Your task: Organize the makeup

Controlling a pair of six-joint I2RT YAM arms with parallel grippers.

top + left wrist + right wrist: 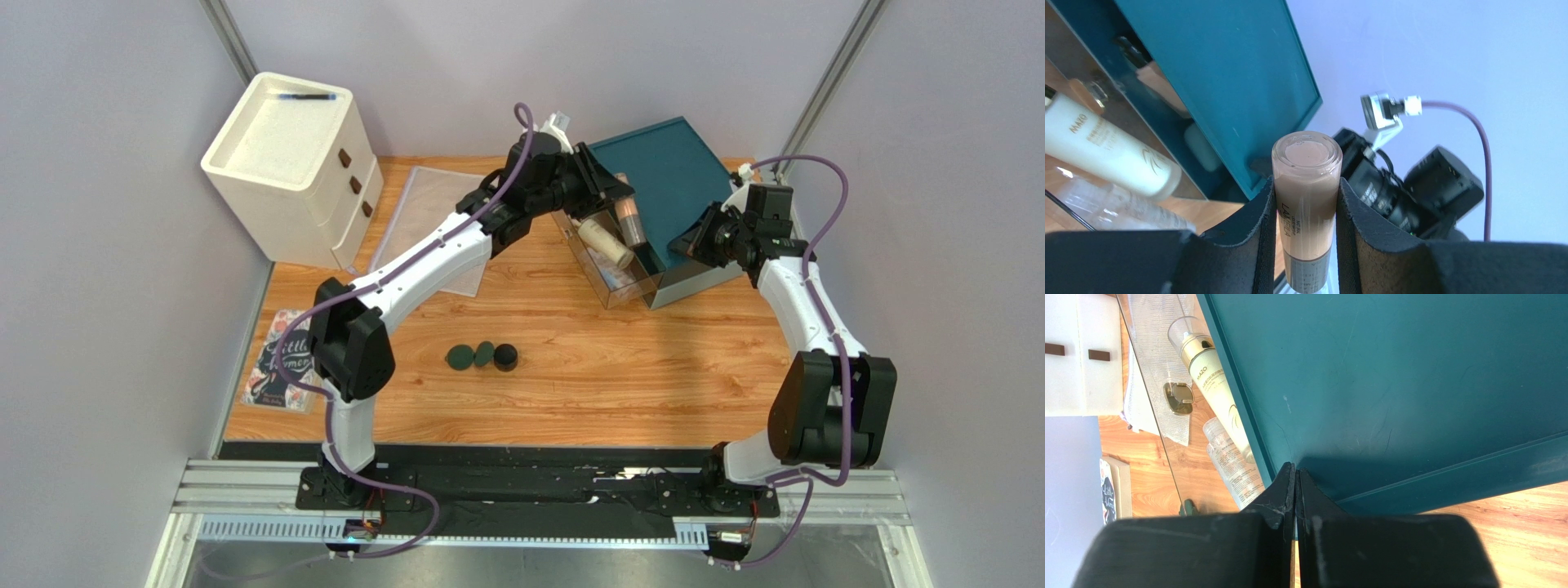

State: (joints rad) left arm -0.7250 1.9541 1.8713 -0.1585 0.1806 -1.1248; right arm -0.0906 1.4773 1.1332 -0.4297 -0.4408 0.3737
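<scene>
Beige bottle (1306,220): likely light, rigid, slippery; pinched mid-body by left claw (1306,184). Right claw (1295,471) pressed together.

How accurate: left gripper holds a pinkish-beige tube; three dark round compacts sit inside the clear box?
Partly: top view shows the three dark round compacts on the wooden table, outside the clear box. The left gripper does hold the pinkish-beige tube.

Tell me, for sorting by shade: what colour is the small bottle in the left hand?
The small round bottle is pinkish-beige; clearest in the left wrist view.
</scene>
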